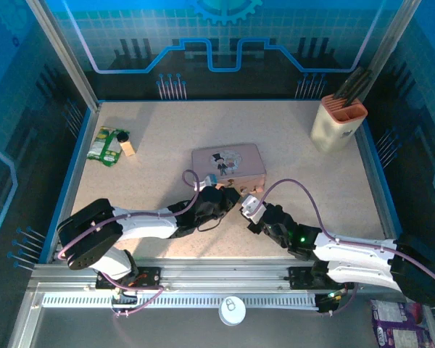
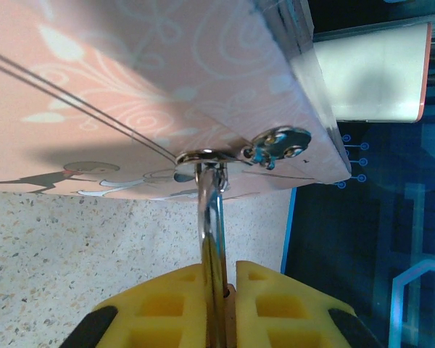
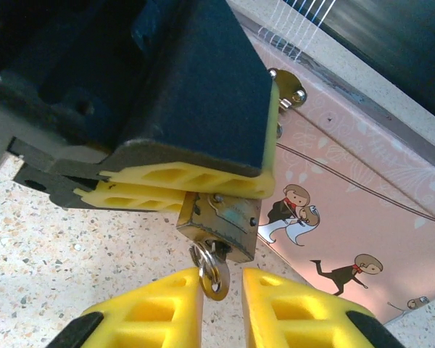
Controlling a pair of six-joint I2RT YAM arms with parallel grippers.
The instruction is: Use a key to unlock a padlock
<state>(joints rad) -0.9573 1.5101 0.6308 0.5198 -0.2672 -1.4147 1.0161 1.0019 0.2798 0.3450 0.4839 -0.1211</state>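
The small brass padlock [image 3: 221, 225] hangs by its silver shackle [image 2: 212, 232] from the hasp [image 2: 275, 145] of the pink tin [image 1: 228, 165]. My left gripper [image 2: 228, 270] is shut on the padlock body, its yellow pads [image 3: 167, 181] clamped on the lock's top. The little silver key [image 3: 214, 274] with its ring sticks out of the keyhole at the lock's underside. My right gripper [image 3: 222, 283] stands narrowly open around the key head. Its left finger touches the key and a small gap shows on the right. Both grippers meet at the tin's front edge [image 1: 239, 199].
A beige holder [image 1: 338, 122] with dark utensils stands at the back right. A green packet [image 1: 106, 145] and a small block lie at the back left. The pink tin's front wall [image 3: 362, 217] is close behind the lock.
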